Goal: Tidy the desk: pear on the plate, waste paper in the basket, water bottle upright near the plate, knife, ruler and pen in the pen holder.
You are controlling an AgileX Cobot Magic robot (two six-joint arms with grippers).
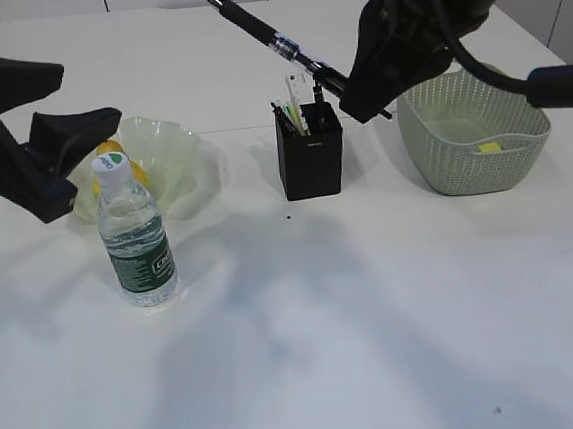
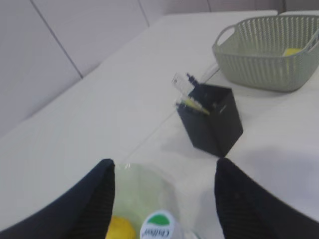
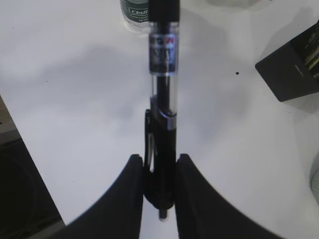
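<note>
Currently, my right gripper (image 3: 159, 196) is clamped on the clip end of the black pen (image 1: 269, 32), holding it in the air at a slant above and in front of the pen holder (image 1: 311, 157); the pen's tip points up and away to the left. My left gripper (image 2: 162, 191) hangs with its fingers (image 2: 94, 199) spread wide apart, holding nothing, over the near rim of the plate (image 1: 177, 164).

The desk (image 1: 357, 329) is a plain white tabletop with soft arm shadows across it and a small dark speck in front of the pen holder. Pale wall panels with thin seams stand behind its far edge.

The pear (image 1: 113, 161) lies on the plate, partly hidden by the water bottle (image 1: 134, 238), which stands upright just in front of the plate. The ruler (image 1: 299, 95) stands in the pen holder with other slim items that I cannot tell apart. The waste paper (image 1: 489, 147) lies inside the basket (image 1: 443, 166) on the right.
</note>
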